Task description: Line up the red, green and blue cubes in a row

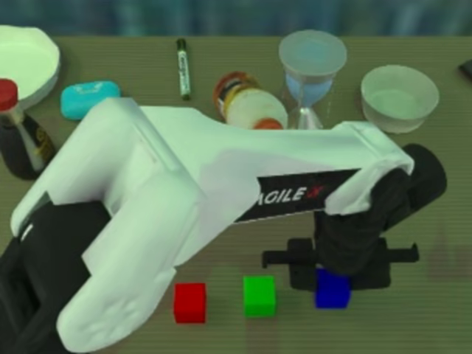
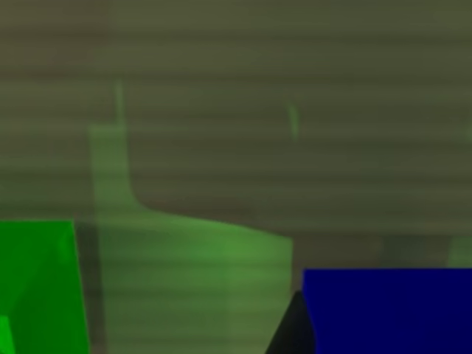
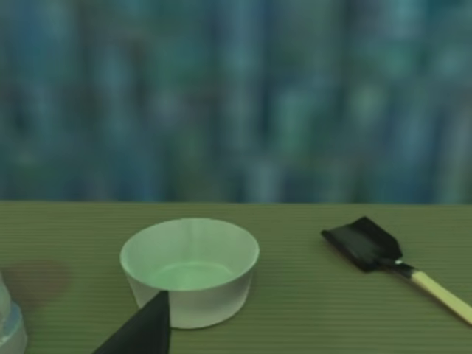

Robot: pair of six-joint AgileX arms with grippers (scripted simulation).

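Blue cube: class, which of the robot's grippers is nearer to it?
Left. The left gripper is right over the blue cube; the right gripper is out of the top view.

My left arm (image 1: 184, 199) wears bulky, glossy white shells with rounded edges, and one link carries a black band lettered "AGILE" in white with a red X. The joints and wrist are matte black cylinders — the tool (image 1: 333, 276) is black too, a boxy block with a thin crossbar sticking out either side.
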